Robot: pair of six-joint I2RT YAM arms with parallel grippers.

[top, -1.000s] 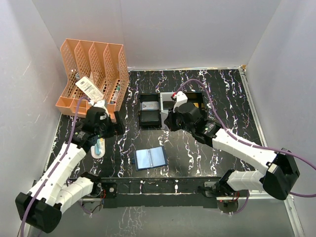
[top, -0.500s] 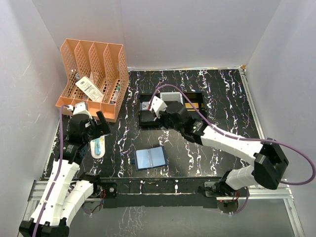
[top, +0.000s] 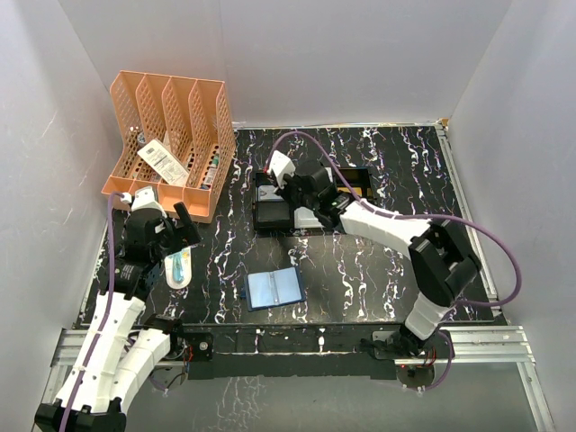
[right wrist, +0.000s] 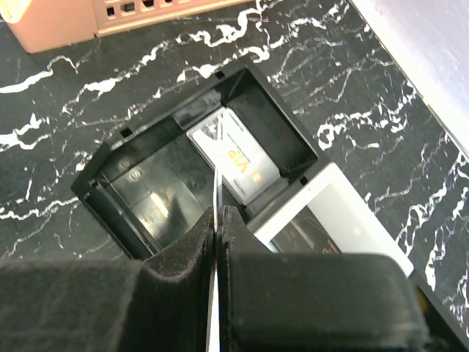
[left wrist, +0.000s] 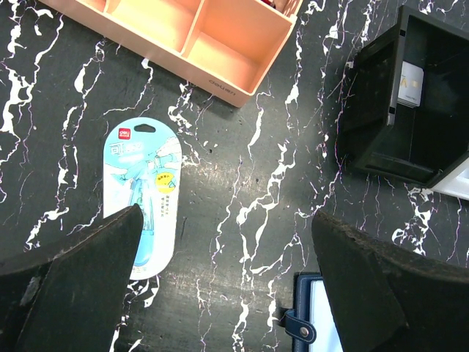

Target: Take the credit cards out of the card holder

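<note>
- Black marbled desk (top: 378, 270): the card holder (top: 274, 288) lies open near the front edge, between your two arms.
- Your right end effector (right wrist: 220, 214): pinched tight on a credit card (right wrist: 217, 183), held edge-on over the black tray (right wrist: 157, 194), where another card (right wrist: 238, 158) lies.
- Your left end effector (left wrist: 227, 220): spread wide, empty.

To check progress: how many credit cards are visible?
2. One card lies flat in the black tray; another card is pinched edge-on in the right gripper above it. Others may be hidden in the card holder.
</note>
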